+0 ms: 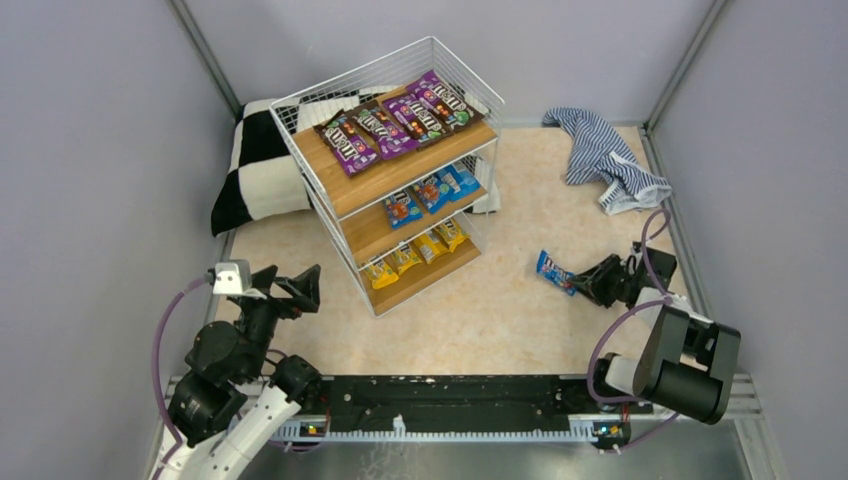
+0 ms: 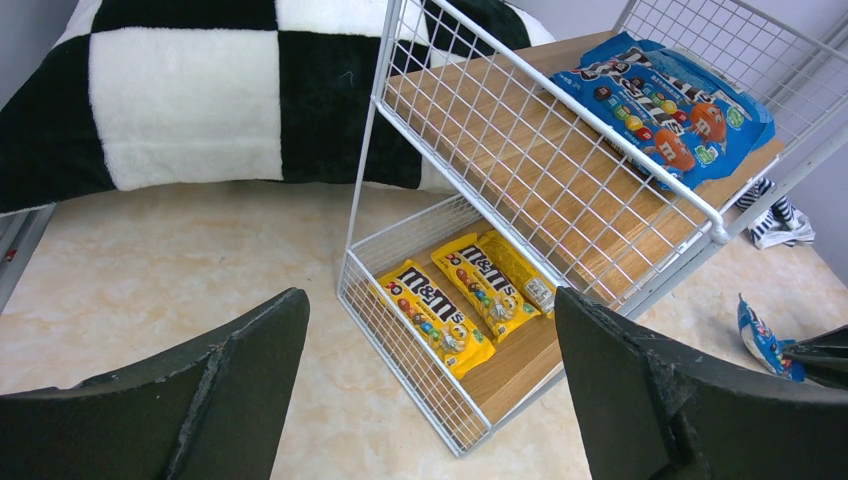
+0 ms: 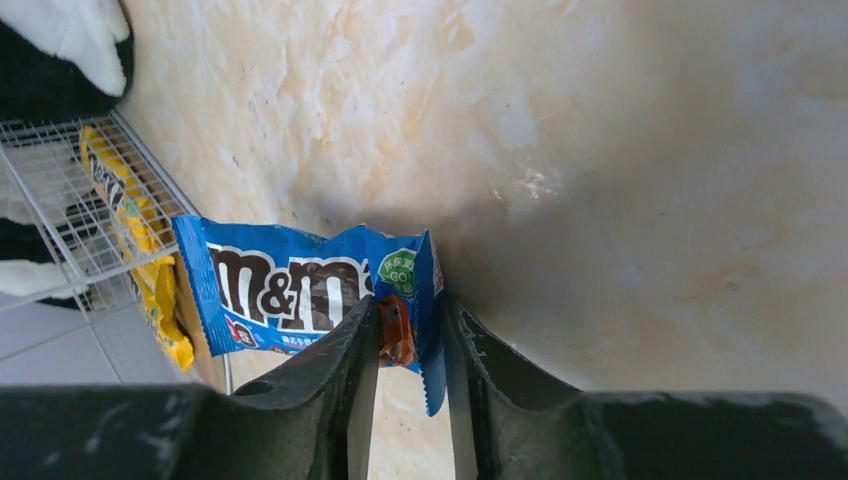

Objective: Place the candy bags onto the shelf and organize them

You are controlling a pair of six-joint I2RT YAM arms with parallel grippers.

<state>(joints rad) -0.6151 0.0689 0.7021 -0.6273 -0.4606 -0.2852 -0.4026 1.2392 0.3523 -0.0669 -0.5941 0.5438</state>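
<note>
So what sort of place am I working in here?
Probably a robot test cell, not a real shop: plain grey walls box in one table, and a small wire shelf holds sorted candy bags.

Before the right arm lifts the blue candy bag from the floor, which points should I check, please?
1. End of blue bag between the right tool fingers: ok.
2. Pinch is firm: cannot tell.
3. Middle board of the shelf has bare wood beside the shelved blue bags: ok.
4. Left tool open, empty, apart from the shelf: ok.
5. Floor between bag and shelf free of things: ok.
</note>
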